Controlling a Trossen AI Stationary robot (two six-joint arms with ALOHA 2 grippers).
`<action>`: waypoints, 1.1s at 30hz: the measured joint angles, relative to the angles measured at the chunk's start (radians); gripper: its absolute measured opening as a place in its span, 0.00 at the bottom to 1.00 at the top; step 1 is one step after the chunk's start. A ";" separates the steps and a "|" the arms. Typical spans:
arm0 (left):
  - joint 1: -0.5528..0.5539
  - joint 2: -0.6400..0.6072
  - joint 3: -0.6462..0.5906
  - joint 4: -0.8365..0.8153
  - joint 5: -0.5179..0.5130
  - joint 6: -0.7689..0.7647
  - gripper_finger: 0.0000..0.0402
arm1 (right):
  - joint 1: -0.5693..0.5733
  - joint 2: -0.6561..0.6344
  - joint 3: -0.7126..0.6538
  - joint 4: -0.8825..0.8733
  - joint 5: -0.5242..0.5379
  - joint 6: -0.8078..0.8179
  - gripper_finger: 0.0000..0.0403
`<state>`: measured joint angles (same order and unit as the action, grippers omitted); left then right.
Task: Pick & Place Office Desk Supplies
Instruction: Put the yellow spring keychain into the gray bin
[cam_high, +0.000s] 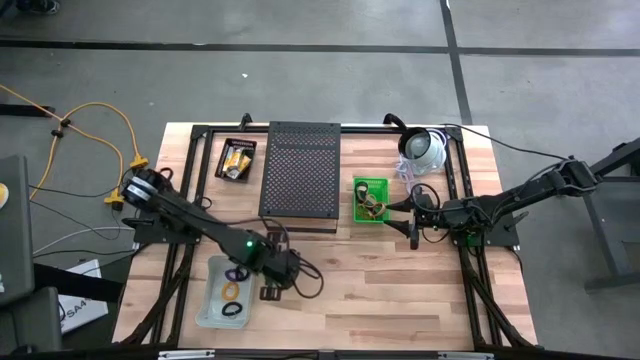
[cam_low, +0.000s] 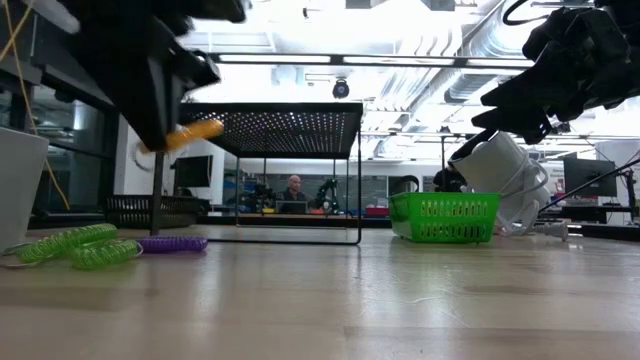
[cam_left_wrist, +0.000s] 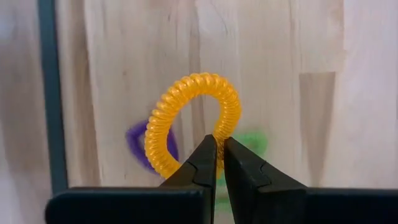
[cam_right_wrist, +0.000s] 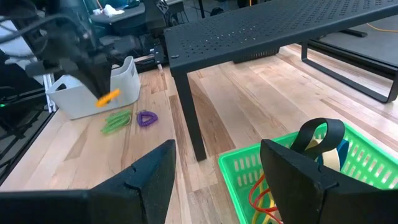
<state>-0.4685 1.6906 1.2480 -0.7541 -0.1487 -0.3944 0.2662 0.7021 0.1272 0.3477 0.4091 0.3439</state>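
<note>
My left gripper (cam_left_wrist: 219, 142) is shut on an orange spiral loop (cam_left_wrist: 189, 121) and hovers above the table beside a white tray (cam_high: 208, 300) that holds purple, orange and black loops. Below it, two green spiral loops (cam_low: 70, 245) and a purple one (cam_low: 172, 243) lie flat on the wood. My right gripper (cam_right_wrist: 217, 149) is open and hovers just off the near right side of a green basket (cam_high: 370, 200). The basket (cam_right_wrist: 292, 174) holds a black loop (cam_right_wrist: 320, 134) and rubber bands. My left gripper pinches the orange loop's coil at one spot on its ring (cam_left_wrist: 219, 138) between its two fingertips, coming from above and pointing down. The loop is lifted clear of the table (cam_low: 195, 133) and sticks out sideways from the fingers.
A black perforated stand (cam_high: 300, 170) fills the middle far part of the table. A white dome device (cam_high: 423, 150) with a cable sits behind the basket. A small black tray with yellow packets (cam_high: 238, 158) lies far left. Bare wood spreads across the near middle.
</note>
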 joint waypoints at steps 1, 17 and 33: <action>-0.005 -0.015 0.000 -0.022 -0.005 -0.018 0.03 | 0.000 0.000 0.000 0.000 0.000 0.000 0.55; -0.234 -0.152 0.000 -0.305 0.001 -0.384 0.03 | 0.000 0.000 0.000 0.000 0.000 0.000 0.55; -0.416 -0.146 0.000 -0.358 0.000 -0.689 0.03 | 0.000 0.000 0.000 0.000 0.000 0.000 0.55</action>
<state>-0.8848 1.5448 1.2480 -1.1122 -0.1490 -1.0830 0.2663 0.7025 0.1272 0.3477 0.4090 0.3439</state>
